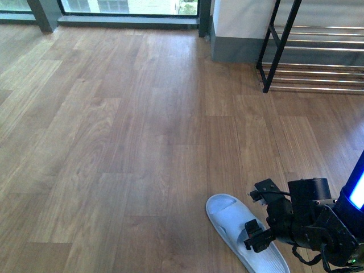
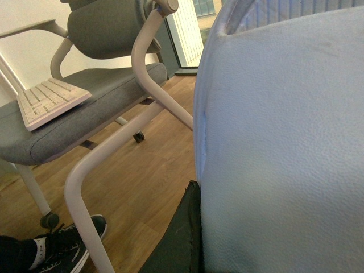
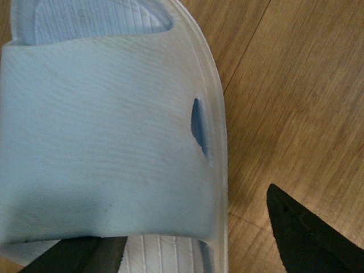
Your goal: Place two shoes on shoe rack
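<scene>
The right gripper [image 1: 250,219] has its jaws apart, low over a pale blue slide sandal [image 1: 227,213]. One finger [image 3: 74,256] is above the footbed behind the strap, the other outside the rim, over the wooden floor [image 1: 114,142]. The sandal lies flat, and its long axis runs from near the robot diagonally away to the left. The shoe rack [image 1: 280,51] stands well apart, at the far right by the wall, with its chrome bars running across the view. Of the left gripper [image 2: 179,239] only a dark edge shows, beside a pale blue surface [image 2: 278,148], but it is shut.

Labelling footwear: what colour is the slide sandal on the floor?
Pale blue-white sandal, clearest in the right wrist view.
</scene>
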